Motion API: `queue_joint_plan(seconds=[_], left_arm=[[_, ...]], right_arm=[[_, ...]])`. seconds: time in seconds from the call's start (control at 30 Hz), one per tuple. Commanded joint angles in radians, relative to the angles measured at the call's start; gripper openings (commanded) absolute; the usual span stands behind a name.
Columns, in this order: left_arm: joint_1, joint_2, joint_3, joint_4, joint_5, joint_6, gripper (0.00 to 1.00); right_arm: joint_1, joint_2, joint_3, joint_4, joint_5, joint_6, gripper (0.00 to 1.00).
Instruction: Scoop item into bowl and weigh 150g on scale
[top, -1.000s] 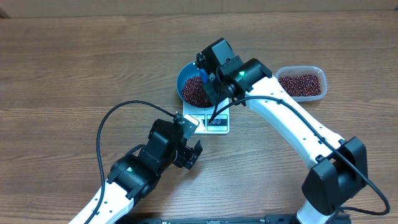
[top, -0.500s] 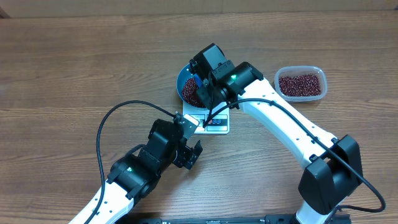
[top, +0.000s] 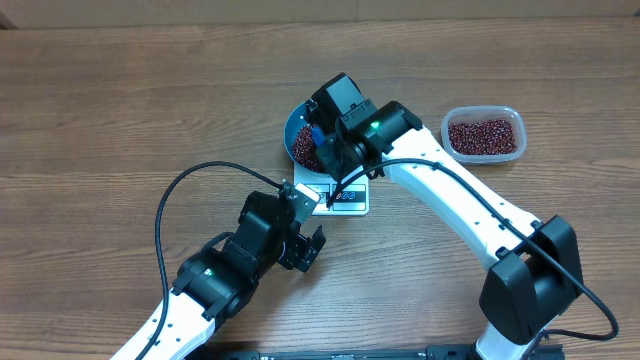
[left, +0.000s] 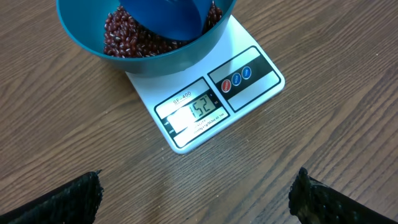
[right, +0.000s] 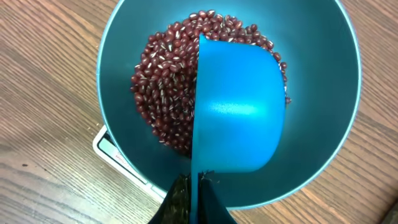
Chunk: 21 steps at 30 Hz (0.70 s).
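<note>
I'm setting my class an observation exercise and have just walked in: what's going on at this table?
The right gripper, jaws shut on a blue scoop, holds it tipped over the red-brown beans in the blue bowl on the white kitchen scale. Its display reads 152. The left gripper hangs open in front of the scale, holding nothing. A clear tub of beans stands apart.

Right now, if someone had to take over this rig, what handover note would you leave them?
Left gripper: open, empty, hovering in front of the scale.
Right gripper: shut on the handle of the blue scoop, which is tipped inside the bowl.
The bowl sits on the scale and holds the beans; the tub to the right holds more.
Done: beans scooped in; display reads 152.
Left: lift the scoop clear, recheck, probably remove a few beans.
</note>
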Motion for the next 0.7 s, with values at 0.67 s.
queue_joint_plan(seconds=[0.67], left_arm=[[0.004,0.005,-0.007,0.0,-0.009,-0.003,1.0]], right_arm=[[-0.024,0.005,0.001,0.012,-0.206,0.011,0.04]])
